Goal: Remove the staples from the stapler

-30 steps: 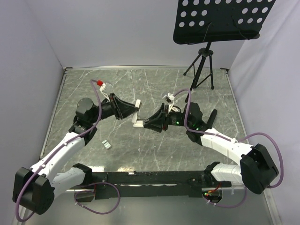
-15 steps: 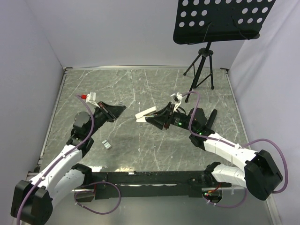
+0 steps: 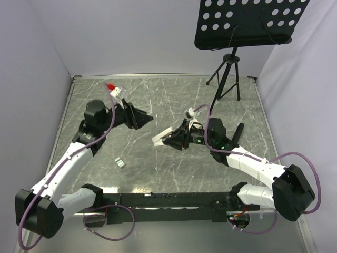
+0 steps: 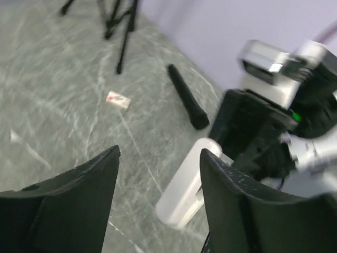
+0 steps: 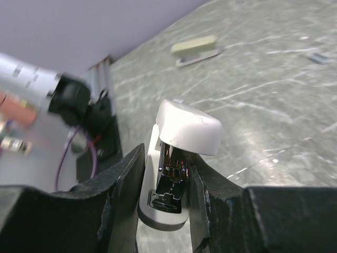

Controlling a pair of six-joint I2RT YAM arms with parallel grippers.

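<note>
The white stapler (image 3: 161, 137) is held off the table, and my right gripper (image 3: 176, 139) is shut on its rear half. In the right wrist view the stapler (image 5: 185, 126) stands between the two fingers with its white top lifted and the silvery inner channel showing. My left gripper (image 3: 146, 119) hovers to the left of the stapler's free end, open and holding nothing. In the left wrist view the stapler (image 4: 181, 187) lies ahead between the spread fingers of the left gripper (image 4: 159, 153), apart from both.
A small grey ridged block (image 3: 120, 162) lies on the table below the left arm. A black pen-like stick (image 4: 188, 97) and a small tan box with red (image 4: 118, 99) lie beyond the stapler. A music stand's tripod (image 3: 227, 74) stands at the back right.
My left gripper let go of the stapler's end, pulled back to the left, shut, then opened and came back toward the stapler. The right gripper tilted and shifted the stapler slightly.
</note>
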